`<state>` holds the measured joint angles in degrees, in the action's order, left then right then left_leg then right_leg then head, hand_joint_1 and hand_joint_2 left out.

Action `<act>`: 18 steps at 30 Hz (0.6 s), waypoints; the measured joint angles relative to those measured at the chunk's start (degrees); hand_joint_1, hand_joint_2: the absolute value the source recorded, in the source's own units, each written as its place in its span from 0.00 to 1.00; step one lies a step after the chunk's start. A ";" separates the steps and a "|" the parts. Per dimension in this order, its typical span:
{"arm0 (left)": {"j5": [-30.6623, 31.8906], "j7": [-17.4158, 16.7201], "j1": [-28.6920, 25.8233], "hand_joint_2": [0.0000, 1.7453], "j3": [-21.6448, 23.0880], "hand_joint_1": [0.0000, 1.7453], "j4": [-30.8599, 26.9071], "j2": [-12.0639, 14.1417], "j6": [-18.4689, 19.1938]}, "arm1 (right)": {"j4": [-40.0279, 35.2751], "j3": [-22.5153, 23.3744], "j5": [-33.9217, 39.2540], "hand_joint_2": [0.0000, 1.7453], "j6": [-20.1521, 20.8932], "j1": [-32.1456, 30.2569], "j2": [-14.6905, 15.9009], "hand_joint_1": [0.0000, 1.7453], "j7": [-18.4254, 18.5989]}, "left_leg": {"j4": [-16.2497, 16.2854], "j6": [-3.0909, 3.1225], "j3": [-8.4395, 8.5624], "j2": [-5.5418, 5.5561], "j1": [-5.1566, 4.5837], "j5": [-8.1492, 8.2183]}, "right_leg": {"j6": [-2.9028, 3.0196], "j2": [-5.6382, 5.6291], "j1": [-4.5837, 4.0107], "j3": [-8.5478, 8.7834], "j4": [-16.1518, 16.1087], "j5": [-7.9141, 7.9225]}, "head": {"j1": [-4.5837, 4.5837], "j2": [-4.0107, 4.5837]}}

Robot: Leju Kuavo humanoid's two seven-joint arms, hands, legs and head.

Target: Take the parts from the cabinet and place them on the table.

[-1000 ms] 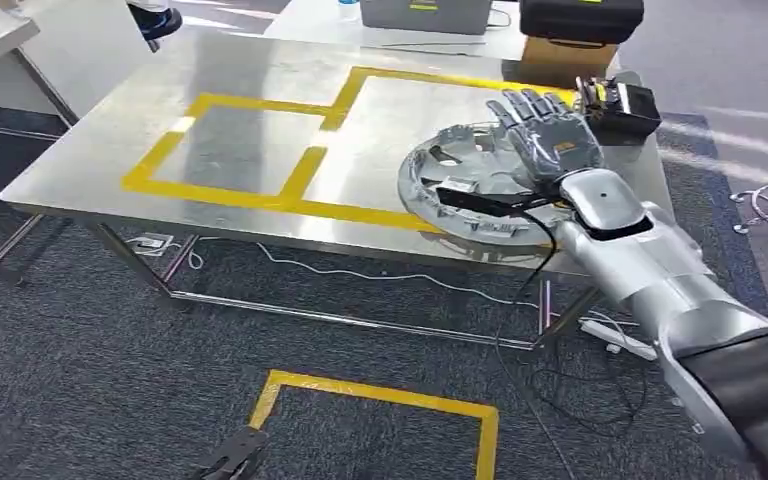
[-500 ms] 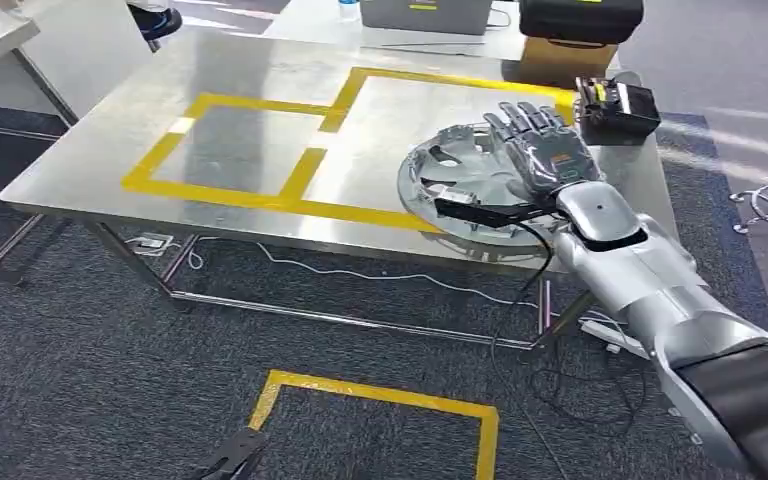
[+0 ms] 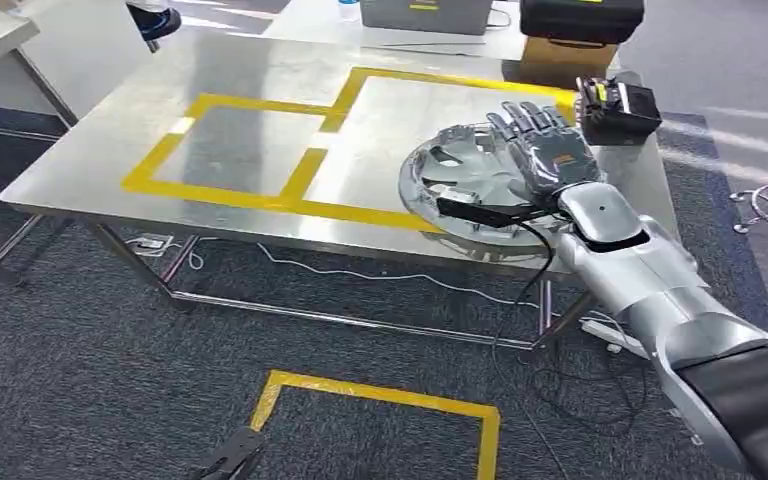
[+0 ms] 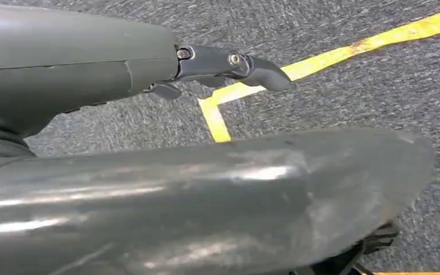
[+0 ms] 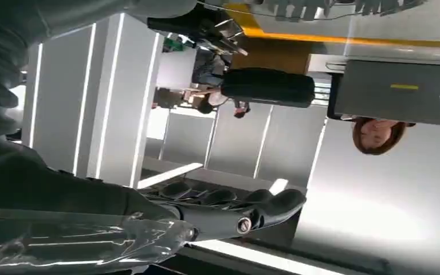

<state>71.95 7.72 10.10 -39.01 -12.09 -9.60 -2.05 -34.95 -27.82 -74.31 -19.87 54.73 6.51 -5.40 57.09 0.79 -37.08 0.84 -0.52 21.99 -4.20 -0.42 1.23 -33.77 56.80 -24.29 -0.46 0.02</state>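
Head view: the round silver part (image 3: pixel 465 190) lies flat on the steel table (image 3: pixel 260 60), extending over the yellow tape outline (image 3: pixel 305 165). Right hand (image 3: pixel 550 152) rests over its rim, fingers spread, gripping nothing. Placement looks complete; withdrawing the arm clear comes next.

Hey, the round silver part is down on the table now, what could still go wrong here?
The round silver part lies at the table's near edge, seemingly overhanging it slightly; a nudge might tip it off. The right robot hand, fingers spread, sits over its rim, so pulling away carelessly may drag it. A black cable dangling below the wrist might snag the part.
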 joint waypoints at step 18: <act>0.04 -0.15 0.24 0.00 -0.04 0.00 0.00 0.09 -0.07 | 0.00 0.11 0.07 1.00 -0.11 -0.72 0.17 0.00 0.02 | 1.43 -2.87 -0.37 -0.53 1.04 1.59 | 2.53 -0.28 -0.06 -0.45 1.70 -0.19 | -0.28 0.00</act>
<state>72.00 7.56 10.34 -39.06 -12.09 -9.51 -2.12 -34.95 -27.71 -74.25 -19.98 54.01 6.69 -5.38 58.52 -2.07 -37.45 0.31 0.52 23.58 -1.67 -0.71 1.17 -34.22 58.50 -24.48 -0.74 0.02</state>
